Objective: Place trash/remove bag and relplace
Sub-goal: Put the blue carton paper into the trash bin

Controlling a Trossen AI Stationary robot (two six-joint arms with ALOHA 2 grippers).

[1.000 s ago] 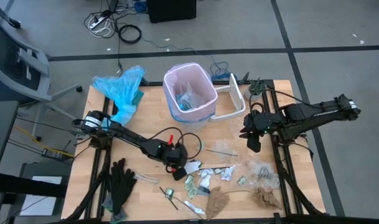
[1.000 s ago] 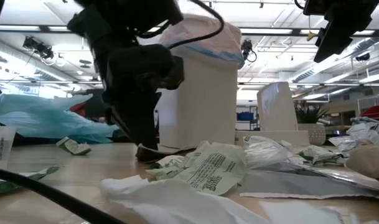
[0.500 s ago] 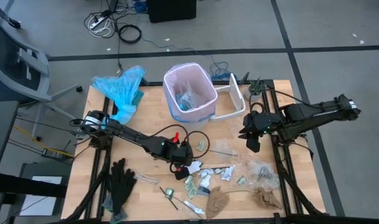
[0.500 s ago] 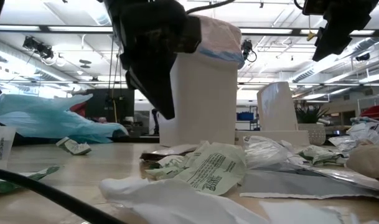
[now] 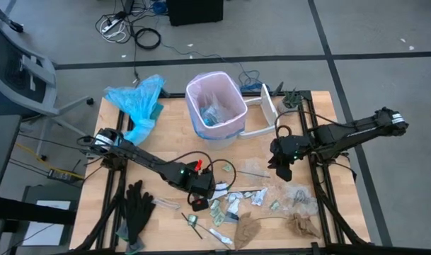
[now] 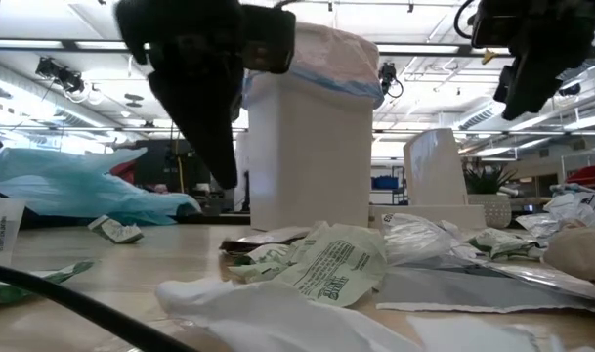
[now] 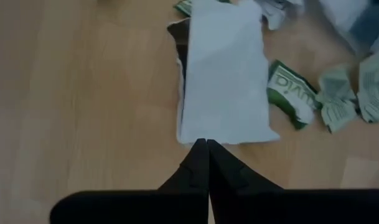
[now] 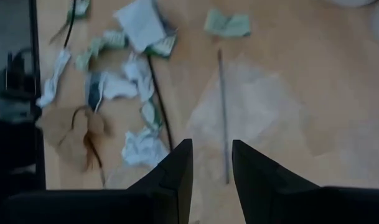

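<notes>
Trash scraps (image 5: 236, 202) lie spread over the table's near middle: a white paper piece (image 7: 223, 74), green printed wrappers (image 7: 292, 99), brown paper (image 5: 247, 228) and a thin black utensil (image 8: 221, 118) on clear film (image 5: 254, 168). The bag (image 5: 215, 106), pale pink, lines the white bin at the far middle, its rim folded over the bin's edge. My left gripper (image 7: 206, 144) hangs shut and empty above the near edge of the white paper. My right gripper (image 8: 211, 155) hovers open over the clear film, right of the scraps.
A light-blue plastic bag (image 5: 137, 103) lies at the far left corner. Black gloves (image 5: 137, 209) rest at the near left. A white lid (image 5: 268, 113) stands on the table right of the bin. More crumpled film and brown paper (image 5: 300, 225) lie at the near right.
My left gripper has risen from the table beside the scraps, staying shut with nothing in it, then gone a little toward the table's left and near edge. My right gripper has sunk slightly toward the clear film.
</notes>
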